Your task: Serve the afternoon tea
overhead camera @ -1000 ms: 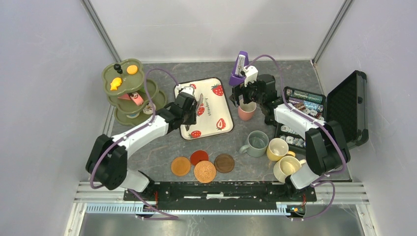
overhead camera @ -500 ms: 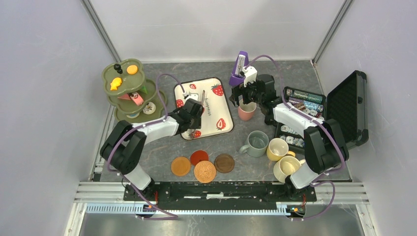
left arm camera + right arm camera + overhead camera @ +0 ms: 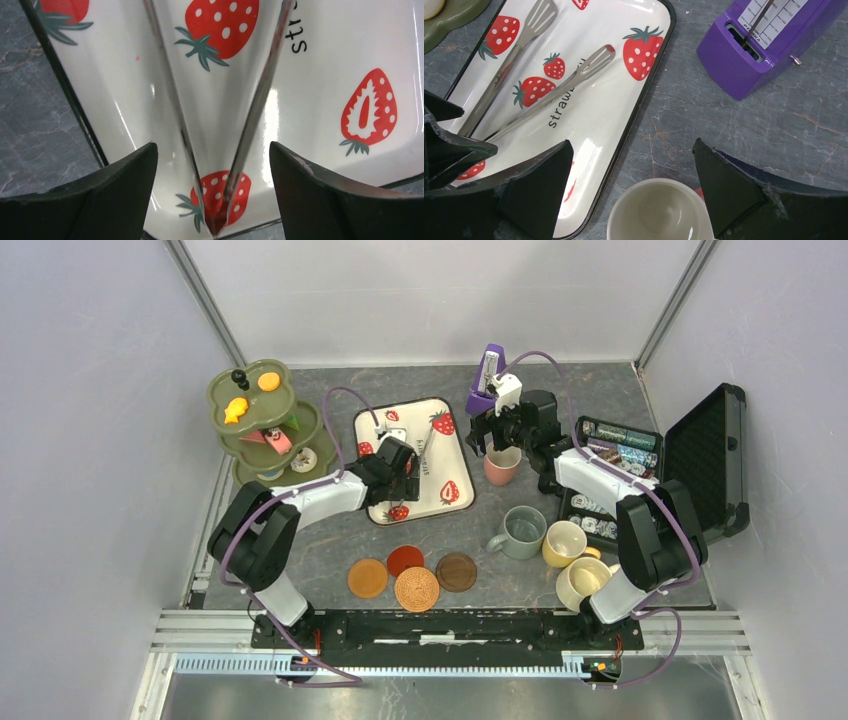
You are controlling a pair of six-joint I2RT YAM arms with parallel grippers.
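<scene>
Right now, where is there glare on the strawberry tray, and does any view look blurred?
Left wrist view: a bright glare patch on the tray beside the tongs, whose arms look soft. Right wrist view: small shine near the tray's rim; the metronome scale is sharp. Top external view: even light, soft shadows, no glare.

Purple metronome (image 3: 487,380) upright at back of grey stone-look table (image 3: 330,550), just right of strawberry-print tray (image 3: 440,455). Metal tongs (image 3: 260,100) lie in tray, arms spread in a V. Black case (image 3: 705,455) open at far right, lid up, w/ rows of small packets (image 3: 615,440) inside.
</scene>
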